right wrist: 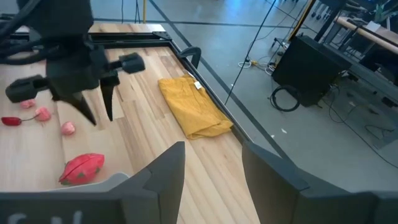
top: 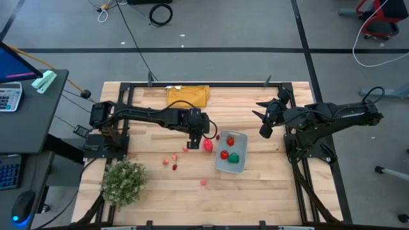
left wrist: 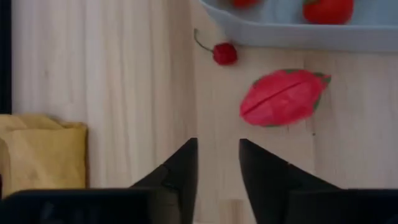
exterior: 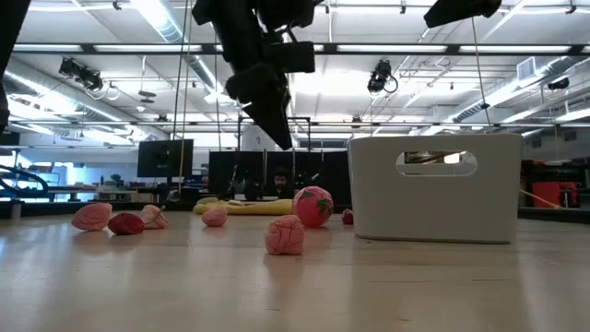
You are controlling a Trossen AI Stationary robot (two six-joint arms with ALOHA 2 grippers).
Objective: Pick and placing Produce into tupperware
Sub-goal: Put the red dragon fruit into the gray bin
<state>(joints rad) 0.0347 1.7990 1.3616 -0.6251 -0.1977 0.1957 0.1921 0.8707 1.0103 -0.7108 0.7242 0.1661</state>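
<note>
From above, the left gripper (top: 193, 144) is seen empty, fingers slightly parted, beside a red fruit (top: 208, 145) near the container (top: 241, 142), which holds two red pieces and one green. The right gripper (top: 264, 119) hangs spread and empty.

At table height, pink pieces (exterior: 285, 234) lie scattered before the container.

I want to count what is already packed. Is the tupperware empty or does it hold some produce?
Not empty. The tupperware holds two red pieces and one green piece; other pieces lie outside on the table.
</note>
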